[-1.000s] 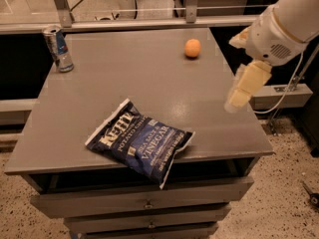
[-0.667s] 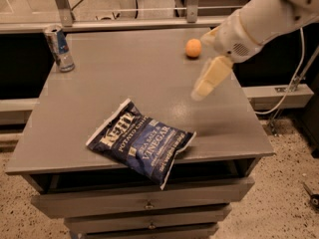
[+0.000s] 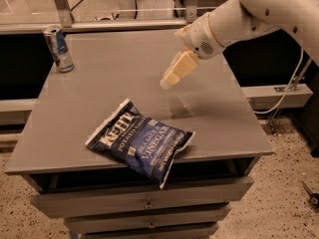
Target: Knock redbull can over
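Observation:
The redbull can [image 3: 58,49] is a slim silver-and-blue can standing upright at the far left corner of the grey table [image 3: 104,88]. My gripper [image 3: 167,81] hangs on the white arm above the middle of the table, well to the right of the can and apart from it. It points down and to the left and holds nothing that I can see.
A dark blue chip bag [image 3: 141,142] lies near the table's front edge, partly over it. Drawers sit under the tabletop. A metal rail and posts run behind the table. The orange seen before is hidden behind the arm.
The arm and gripper have swept left from the table's right edge to over its middle, now covering the orange. The can and the chip bag have not moved.

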{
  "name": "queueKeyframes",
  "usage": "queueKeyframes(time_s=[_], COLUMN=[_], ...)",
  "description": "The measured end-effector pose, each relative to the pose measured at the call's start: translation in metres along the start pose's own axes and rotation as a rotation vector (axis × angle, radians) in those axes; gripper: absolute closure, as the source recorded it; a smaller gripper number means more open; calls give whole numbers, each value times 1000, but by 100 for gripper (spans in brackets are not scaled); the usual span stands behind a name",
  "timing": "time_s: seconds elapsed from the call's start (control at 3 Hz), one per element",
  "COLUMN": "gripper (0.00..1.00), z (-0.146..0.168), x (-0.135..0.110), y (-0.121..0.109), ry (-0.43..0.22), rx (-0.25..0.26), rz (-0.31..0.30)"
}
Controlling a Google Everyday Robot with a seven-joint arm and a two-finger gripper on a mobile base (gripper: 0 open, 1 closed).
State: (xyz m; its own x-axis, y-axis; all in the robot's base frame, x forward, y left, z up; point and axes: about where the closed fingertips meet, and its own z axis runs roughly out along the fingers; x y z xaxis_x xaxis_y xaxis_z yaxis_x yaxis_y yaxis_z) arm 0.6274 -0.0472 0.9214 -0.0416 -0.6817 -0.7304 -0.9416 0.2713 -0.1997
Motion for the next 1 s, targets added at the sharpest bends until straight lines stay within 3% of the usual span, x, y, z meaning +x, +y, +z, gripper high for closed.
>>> queueKeyframes(time_s=[0.33,0.67,1.0], gripper=[0,0,0], z=[11,48,105], x=[-15,-57,-103], y=[-3,-12,-28], ry=[-57,-190,-329], rx=[-6,-29,-56], rz=[-16,-54,-91])
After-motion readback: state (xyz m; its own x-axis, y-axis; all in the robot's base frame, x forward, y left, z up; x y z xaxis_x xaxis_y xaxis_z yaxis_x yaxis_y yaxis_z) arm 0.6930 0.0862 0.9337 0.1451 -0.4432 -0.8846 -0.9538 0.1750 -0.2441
